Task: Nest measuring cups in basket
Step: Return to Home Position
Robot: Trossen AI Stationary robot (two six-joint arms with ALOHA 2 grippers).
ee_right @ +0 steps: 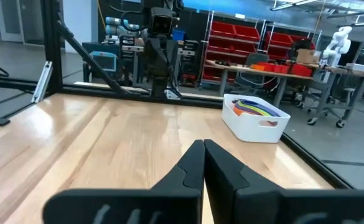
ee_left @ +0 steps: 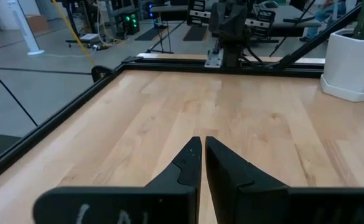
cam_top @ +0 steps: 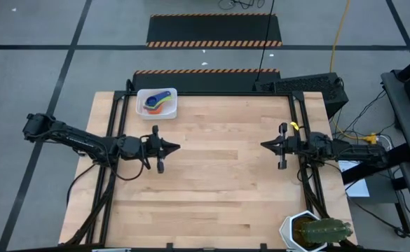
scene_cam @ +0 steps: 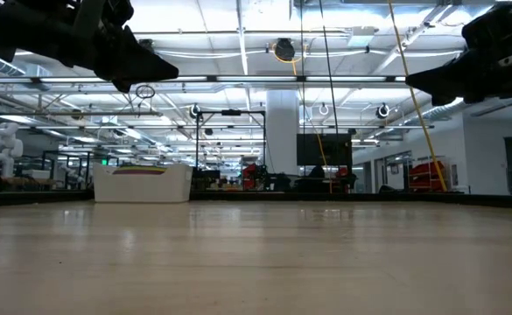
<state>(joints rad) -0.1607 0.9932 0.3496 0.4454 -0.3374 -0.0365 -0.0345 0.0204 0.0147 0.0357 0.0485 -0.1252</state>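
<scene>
We see both arms held above the wooden table, their fingertips pointing at each other across its middle. The left gripper has its fingers pressed together with barely a slit between them, and it grips nothing. The right gripper is likewise closed and empty. The white basket sits well apart from the left gripper, off to its side near the table's edge, and diagonally across from the right gripper. Inside it the measuring cups lie nested, blue on top. A cactus pot stands well in front of the right gripper.
</scene>
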